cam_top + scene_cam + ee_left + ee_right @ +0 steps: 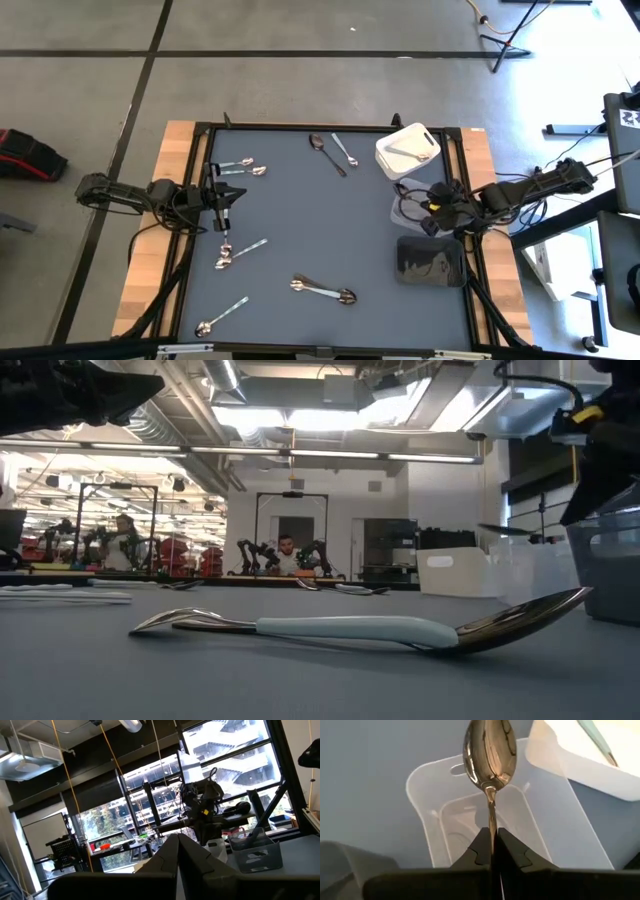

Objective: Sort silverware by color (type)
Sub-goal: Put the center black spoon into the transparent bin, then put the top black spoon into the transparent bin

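Right gripper [492,851] pinching silver spoon [490,750] by its handle, poised above clear bin [470,820]; could tip outside if released off-centre; left gripper [224,222] over table, fingers pressed together, empty.

Matte slate-blue table mat [300,230], pale wood border. Shiny silver metal spoon [490,747] mirrors dark streaks; black gripper fingers [480,852] clamp stem. Translucent frosted plastic bin [470,820]. Opaque white square bin [408,150]. Dark grey bin [430,260]. Pale mint-handled chrome spoon [350,628].
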